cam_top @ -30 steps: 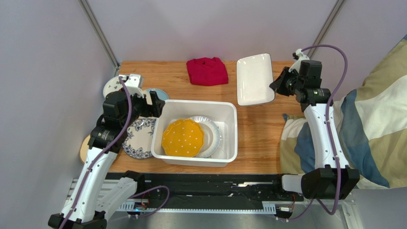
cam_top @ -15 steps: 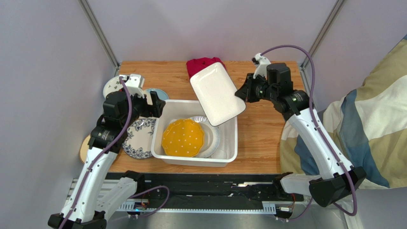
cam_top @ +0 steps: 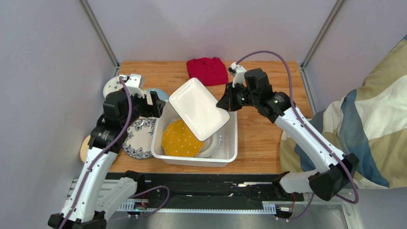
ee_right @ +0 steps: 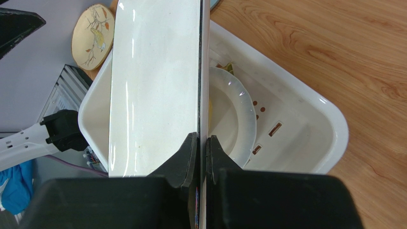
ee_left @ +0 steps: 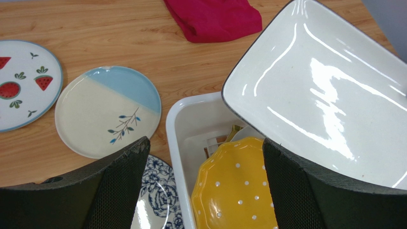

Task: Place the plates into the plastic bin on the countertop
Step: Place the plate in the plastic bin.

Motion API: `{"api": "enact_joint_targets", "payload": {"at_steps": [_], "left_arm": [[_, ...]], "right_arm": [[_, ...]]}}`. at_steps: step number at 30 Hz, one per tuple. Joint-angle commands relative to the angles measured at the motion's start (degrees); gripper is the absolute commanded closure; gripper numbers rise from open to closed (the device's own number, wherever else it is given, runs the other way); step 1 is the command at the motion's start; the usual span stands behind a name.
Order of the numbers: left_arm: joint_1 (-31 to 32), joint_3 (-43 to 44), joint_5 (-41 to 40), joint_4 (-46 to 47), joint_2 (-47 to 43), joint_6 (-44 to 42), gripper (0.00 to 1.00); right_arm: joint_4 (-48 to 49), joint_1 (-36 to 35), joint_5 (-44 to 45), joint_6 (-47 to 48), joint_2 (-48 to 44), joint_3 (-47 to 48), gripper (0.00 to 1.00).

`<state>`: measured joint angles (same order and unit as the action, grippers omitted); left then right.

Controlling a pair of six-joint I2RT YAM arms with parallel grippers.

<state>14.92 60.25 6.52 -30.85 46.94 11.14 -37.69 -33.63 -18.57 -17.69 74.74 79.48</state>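
At the far left of the light-brown wood-grain countertop (cam_top: 260, 131) a round watermelon-print plate (ee_left: 19, 83) is laid flat. A small tan round plate (ee_right: 93, 36) painted with a branch is seen at the near left corner, seemingly overhanging the edge, though that corner is poorly shown. To the right of these, a cream-and-blue plate (ee_left: 107, 117) with a leaf sprig and a blue floral plate (cam_top: 138, 138) are set just beside the left wall of the plastic bin (cam_top: 196, 158). The left gripper (ee_left: 204, 145) is held above that wall, its jaws spread wide with nothing between them. The bin, a white rectangular tub with rounded corners, a rolled rim and a slotted floor, is placed at the middle of the near edge. Inside it a yellow scalloped plate (cam_top: 179, 140) dotted with white is leaned in the left half, with a plain white round plate (ee_right: 234, 119) to its right. Above the bin a white rectangular plate (cam_top: 198, 114), glossy and shallow with rounded corners and a thin dark rim line, is held tilted over the yellow one. A folded red cloth (cam_top: 207, 70) is left at the far edge. The right gripper (ee_right: 200, 138) is clamped tight on the rectangular plate's right-hand edge.
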Motion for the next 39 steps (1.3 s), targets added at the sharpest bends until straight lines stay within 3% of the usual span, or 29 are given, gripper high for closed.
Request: {"api": "enact_joint_targets", "payload": {"at_steps": [1, 18, 25, 39], "left_arm": [[0.2, -0.3, 0.6, 1.7, -0.2, -0.1, 0.08], [0.2, -0.3, 0.2, 1.6, 0.3, -0.2, 0.08], [0.2, -0.3, 0.2, 1.7, 0.3, -0.3, 0.08], [0.2, -0.3, 0.2, 1.5, 0.3, -0.4, 0.08]], "right_arm": [[11.7, -2.8, -4.4, -1.8, 1.3, 1.2, 1.0], [9.7, -7.6, -5.0, 1.4, 7.9, 0.1, 1.0], [8.2, -7.6, -5.9, 9.2, 10.2, 0.8, 1.0], [5.5, -7.6, -21.9, 25.0, 14.5, 1.1, 1.0]]}}
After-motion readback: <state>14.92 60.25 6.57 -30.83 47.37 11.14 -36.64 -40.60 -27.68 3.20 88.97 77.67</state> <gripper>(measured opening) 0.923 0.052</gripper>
